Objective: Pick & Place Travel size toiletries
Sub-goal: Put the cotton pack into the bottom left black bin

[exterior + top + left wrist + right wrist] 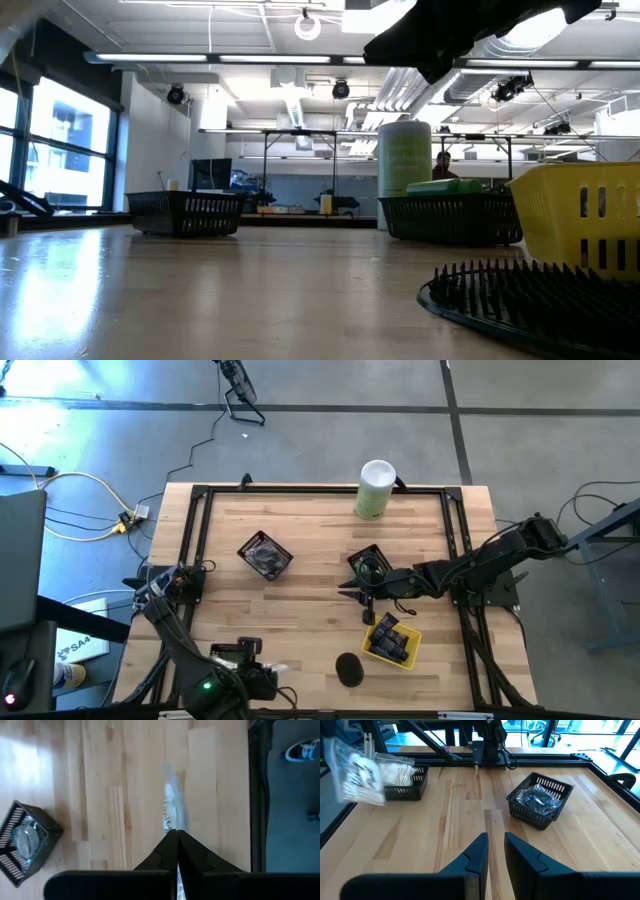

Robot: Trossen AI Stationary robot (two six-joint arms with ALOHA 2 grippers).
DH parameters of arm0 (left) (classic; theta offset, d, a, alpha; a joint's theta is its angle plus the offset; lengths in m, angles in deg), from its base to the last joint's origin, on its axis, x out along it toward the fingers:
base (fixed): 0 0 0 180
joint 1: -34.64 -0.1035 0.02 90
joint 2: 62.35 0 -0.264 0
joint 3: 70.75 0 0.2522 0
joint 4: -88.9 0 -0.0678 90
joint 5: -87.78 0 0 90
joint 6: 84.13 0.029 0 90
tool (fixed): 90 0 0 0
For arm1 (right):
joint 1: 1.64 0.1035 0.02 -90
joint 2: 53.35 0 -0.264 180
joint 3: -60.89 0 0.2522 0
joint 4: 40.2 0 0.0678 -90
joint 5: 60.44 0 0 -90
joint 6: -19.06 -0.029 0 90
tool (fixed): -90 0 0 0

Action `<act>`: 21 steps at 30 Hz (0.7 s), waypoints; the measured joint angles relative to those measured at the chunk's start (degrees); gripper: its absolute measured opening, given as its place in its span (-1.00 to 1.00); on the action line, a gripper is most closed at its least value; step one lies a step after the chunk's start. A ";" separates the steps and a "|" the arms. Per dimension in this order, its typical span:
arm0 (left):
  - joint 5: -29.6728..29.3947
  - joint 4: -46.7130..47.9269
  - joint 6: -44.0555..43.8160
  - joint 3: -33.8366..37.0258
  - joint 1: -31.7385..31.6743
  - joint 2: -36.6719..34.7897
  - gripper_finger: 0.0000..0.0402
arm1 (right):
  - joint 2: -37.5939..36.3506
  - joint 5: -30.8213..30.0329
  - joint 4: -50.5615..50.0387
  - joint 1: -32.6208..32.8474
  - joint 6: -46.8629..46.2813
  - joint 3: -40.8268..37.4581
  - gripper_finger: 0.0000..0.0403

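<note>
Pale wood-plank table (300, 600) on grey concrete floor (330, 450); glass-walled room behind. Left pincer (177, 836), lower centre, pinches a white packet (172, 805), writing unreadable. Right pincer (495, 840) slightly spread, empty.

Open-plan lab hall: exposed ceiling ducts (290, 100), strip lights, framed wooden bench (320, 575), concrete floor (330, 430).
</note>
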 joint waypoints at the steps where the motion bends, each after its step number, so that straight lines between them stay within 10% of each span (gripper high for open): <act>1: -0.95 -0.01 0.02 0.00 0.09 -0.34 -1.00 | -0.01 0.02 0.00 0.00 0.00 0.00 -0.73; 21: -11.44 -15.81 22.63 3.93 -6.14 -0.53 -1.00 | -0.01 0.00 0.02 0.00 0.33 0.00 -0.73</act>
